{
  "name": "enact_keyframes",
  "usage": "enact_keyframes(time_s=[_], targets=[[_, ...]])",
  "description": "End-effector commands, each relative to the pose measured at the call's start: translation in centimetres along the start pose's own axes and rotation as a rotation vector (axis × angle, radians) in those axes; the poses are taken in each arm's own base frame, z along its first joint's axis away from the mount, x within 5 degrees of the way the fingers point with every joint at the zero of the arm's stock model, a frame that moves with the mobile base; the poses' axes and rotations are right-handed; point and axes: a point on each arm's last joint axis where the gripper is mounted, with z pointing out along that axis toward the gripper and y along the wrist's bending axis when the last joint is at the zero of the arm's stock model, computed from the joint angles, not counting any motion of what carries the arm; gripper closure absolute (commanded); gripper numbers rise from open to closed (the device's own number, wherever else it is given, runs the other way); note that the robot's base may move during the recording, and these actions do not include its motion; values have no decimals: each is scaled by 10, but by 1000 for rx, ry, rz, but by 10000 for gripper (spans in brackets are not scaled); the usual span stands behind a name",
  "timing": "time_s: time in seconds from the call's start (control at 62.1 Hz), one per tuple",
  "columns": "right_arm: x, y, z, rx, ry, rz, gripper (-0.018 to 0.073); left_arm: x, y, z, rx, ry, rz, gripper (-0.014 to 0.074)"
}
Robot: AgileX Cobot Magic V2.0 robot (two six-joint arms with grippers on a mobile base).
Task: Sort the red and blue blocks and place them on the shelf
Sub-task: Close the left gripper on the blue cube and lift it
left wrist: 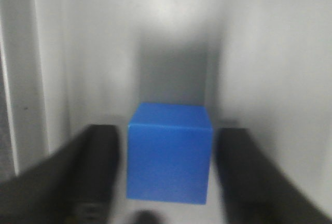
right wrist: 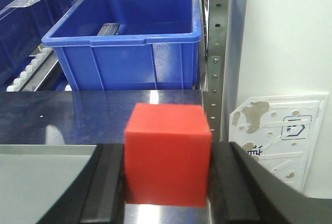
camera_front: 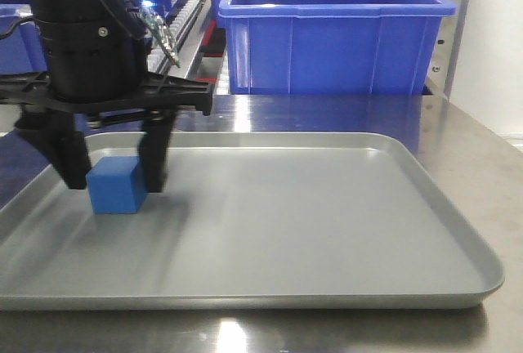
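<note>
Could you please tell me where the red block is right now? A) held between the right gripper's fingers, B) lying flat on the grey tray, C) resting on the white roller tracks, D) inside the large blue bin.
A: in the right wrist view the red block sits pinched between the two dark fingers of the right gripper, with the blue bin well behind it.

Left fingers [camera_front: 154, 155] downward and apart; right fingers [right wrist: 106, 182] clamped on red block [right wrist: 167, 154]
</note>
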Motion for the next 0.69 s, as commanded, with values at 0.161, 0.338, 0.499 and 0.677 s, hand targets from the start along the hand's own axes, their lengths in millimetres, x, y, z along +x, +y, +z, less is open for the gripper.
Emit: enact_keyframes(time_s=[0.161, 0.338, 0.499, 0.677], targets=[[-17, 1, -2, 1, -103, -17, 482, -2, 0, -19, 31, -48, -9, 462], [-17, 1, -2, 1, -103, -17, 482, -1, 3, -34, 62, -87, -13, 463], [-17, 1, -2, 1, -103, -17, 482, 4, 9, -65, 142, -147, 68, 463], [-17, 1, -2, 1, -103, -17, 482, 9, 12, -97, 346, -291, 350, 463]])
